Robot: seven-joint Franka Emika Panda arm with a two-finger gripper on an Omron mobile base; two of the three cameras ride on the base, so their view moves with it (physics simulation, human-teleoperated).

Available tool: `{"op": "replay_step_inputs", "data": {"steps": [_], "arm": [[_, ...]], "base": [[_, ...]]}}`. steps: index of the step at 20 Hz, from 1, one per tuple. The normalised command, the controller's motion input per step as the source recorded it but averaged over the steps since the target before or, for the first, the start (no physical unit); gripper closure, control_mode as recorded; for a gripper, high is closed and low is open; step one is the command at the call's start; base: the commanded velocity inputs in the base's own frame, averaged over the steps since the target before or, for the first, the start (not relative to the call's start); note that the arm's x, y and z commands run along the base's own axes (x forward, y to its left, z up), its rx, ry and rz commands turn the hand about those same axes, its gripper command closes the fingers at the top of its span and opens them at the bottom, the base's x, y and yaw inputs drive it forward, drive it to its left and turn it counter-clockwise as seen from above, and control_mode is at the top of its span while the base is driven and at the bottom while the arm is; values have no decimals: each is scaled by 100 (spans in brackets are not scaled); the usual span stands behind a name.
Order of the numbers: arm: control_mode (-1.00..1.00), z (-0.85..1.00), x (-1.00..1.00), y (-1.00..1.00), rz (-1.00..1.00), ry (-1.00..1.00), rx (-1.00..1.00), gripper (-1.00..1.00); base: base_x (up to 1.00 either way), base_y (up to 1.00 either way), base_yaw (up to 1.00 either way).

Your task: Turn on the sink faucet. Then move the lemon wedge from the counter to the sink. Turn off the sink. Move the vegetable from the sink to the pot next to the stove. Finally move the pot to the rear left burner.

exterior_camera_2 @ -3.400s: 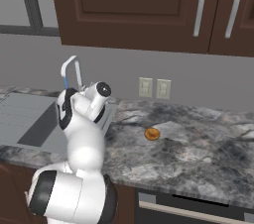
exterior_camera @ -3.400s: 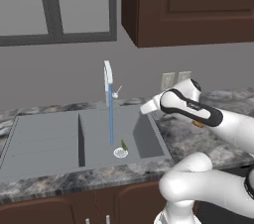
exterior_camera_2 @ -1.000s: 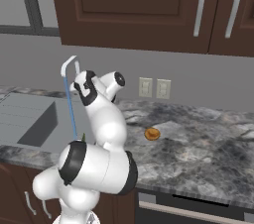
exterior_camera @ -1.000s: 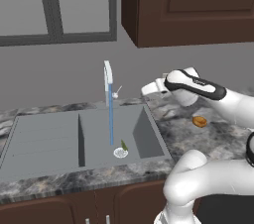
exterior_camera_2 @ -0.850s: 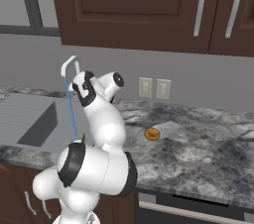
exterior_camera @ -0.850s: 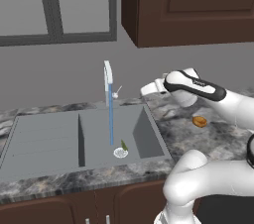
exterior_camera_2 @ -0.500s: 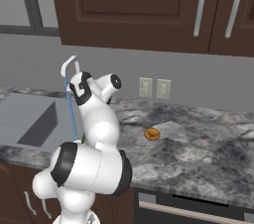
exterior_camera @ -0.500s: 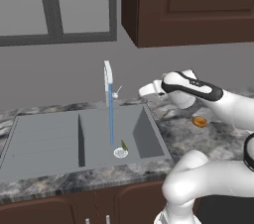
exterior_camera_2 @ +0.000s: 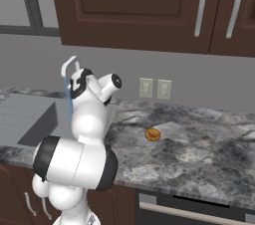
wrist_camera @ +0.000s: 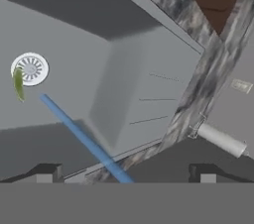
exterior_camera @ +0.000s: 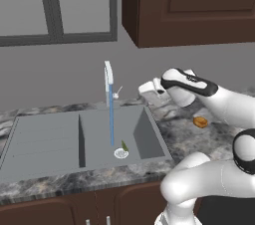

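Note:
The sink faucet (exterior_camera: 108,75) stands behind the right basin, and a blue stream of water (exterior_camera: 111,124) falls from its spout. Its thin lever (exterior_camera: 118,91) sticks out to the right; in the hand view the lever (wrist_camera: 221,140) lies right of centre. The green vegetable (exterior_camera: 124,145) rests on the sink (exterior_camera: 45,134) floor, touching the round drain (exterior_camera: 121,154). My gripper (exterior_camera: 146,90) hovers open and empty just right of the lever, above the basin's right rim. From the hand, the vegetable (wrist_camera: 18,83) lies against the drain (wrist_camera: 30,68), and the stream (wrist_camera: 82,136) crosses between my fingertips (wrist_camera: 44,173).
A small round orange object (exterior_camera: 200,122) lies on the marbled counter (exterior_camera: 179,129) right of the sink, also seen as the orange object (exterior_camera_2: 153,134) below two wall outlets (exterior_camera_2: 146,87). Dark upper cabinets (exterior_camera: 199,5) hang above. The black oven front (exterior_camera_2: 189,209) is at the lower right.
Since 3.4 s ago the hand has risen, and over the last second it has edged left toward the faucet lever. Water keeps running; the vegetable has not moved.

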Motion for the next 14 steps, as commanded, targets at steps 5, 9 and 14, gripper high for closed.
{"op": "replay_step_inputs", "data": {"steps": [5, 9, 14], "arm": [[-100, -2, -18, -1, -15, 15, 17, -100], [-100, 0, -27, 0, -19, 13, 25, -100], [-100, 2, -9, 0, -20, 22, 19, -100]], "base": [[0, 0, 0], [0, 0, 0], [0, 0, 0]]}}
